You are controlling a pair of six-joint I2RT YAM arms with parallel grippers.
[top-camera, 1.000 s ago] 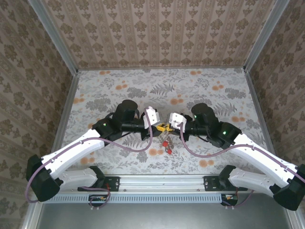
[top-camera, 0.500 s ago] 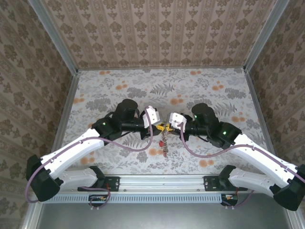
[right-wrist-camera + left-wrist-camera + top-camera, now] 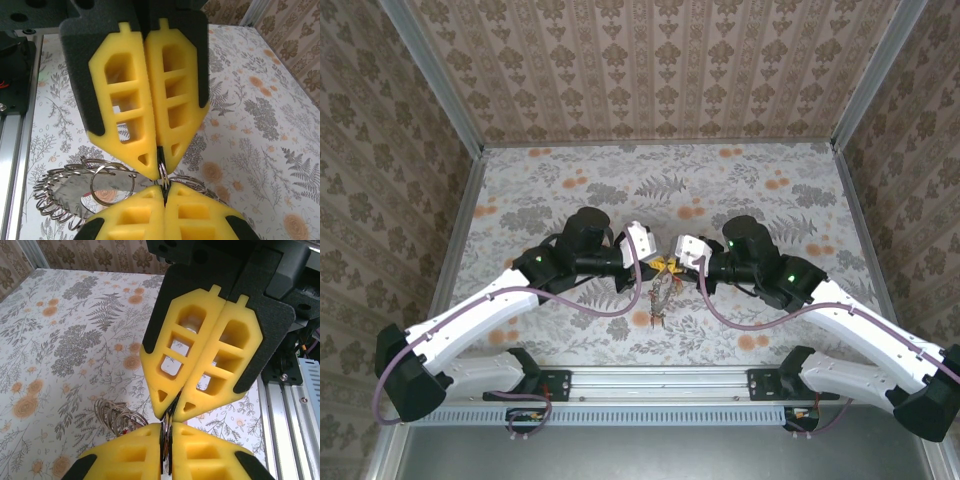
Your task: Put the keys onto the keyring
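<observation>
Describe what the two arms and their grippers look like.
The left arm and right arm match: white link shells, black joint housings, a small green light each and a purple cable looping alongside. The left gripper and right gripper have yellow wedge-shaped fingers with rectangular cut-outs, on black mounts.

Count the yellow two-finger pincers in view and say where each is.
2. The left yellow pincer and the right yellow pincer meet tip to tip over the middle of the floral table, both shut on a thin metal ring.
</observation>
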